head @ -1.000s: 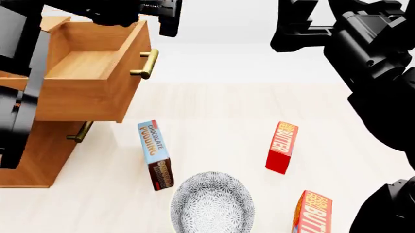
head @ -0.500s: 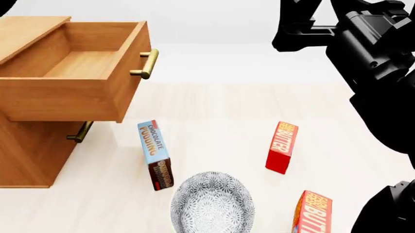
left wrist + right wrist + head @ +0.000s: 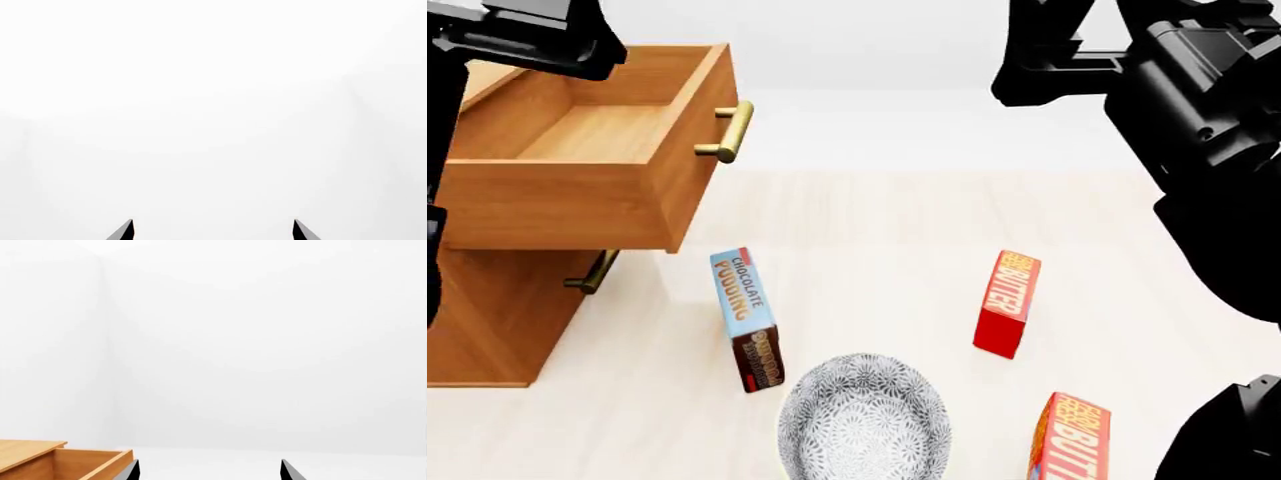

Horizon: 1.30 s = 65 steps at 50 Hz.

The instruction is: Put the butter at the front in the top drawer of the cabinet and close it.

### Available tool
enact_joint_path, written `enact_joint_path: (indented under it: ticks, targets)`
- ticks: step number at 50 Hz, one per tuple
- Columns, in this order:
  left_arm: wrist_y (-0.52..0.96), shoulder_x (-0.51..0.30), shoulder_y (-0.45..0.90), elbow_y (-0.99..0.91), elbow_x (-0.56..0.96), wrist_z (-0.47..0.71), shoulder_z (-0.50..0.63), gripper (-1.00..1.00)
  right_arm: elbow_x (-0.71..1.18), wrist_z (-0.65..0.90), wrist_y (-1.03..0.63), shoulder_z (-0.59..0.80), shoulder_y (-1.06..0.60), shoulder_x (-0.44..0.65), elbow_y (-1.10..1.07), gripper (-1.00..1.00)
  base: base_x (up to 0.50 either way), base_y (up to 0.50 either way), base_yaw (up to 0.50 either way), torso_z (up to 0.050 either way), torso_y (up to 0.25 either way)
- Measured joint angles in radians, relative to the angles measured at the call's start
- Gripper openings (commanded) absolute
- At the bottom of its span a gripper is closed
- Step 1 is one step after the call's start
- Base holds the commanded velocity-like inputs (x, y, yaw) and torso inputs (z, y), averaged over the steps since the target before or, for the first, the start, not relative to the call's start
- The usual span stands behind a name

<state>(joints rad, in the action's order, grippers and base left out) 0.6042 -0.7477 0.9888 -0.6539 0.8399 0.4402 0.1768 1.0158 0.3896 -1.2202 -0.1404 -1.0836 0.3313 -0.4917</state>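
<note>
Since the top drawer (image 3: 587,150) already hangs open and empty, only the butter (image 3: 1070,438) remains: it's untouched at the worktop's front edge, right of the bowl (image 3: 864,418). Both grippers' fingers look spread, holding nothing. Loading and closing are left.

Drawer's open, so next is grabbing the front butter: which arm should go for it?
Probably right. The butter stands at the robot's right, below the right arm; the left arm hangs over the top drawer across the bowl. Both grippers look open and empty.

Matte black blocky arm housings, L (image 3: 521,35) & R (image 3: 1188,90); each tool w/ two thin black pointed tips.
</note>
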Motion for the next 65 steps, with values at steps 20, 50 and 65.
enact_joint_path:
  ticks: [20,50,65]
  targets:
    - [-0.217,-0.086,-0.475,-0.209,0.015,0.067,-0.265,1.00,0.017,0.021,0.002,0.000,0.013,0.005,-0.011,1.00,0.00,0.00,0.00,0.000,0.000]
    - [-0.239,-0.129,-0.634,-0.258,0.042,0.130,-0.362,1.00,0.727,0.908,-0.175,0.083,-0.066,0.021,0.186,1.00,0.00,0.00,0.00,0.000,0.000]
    - [-0.245,-0.127,-0.649,-0.257,0.008,0.129,-0.344,1.00,0.933,1.110,0.038,0.349,-0.098,0.148,0.310,1.00,0.00,0.00,0.00,0.000,0.000]
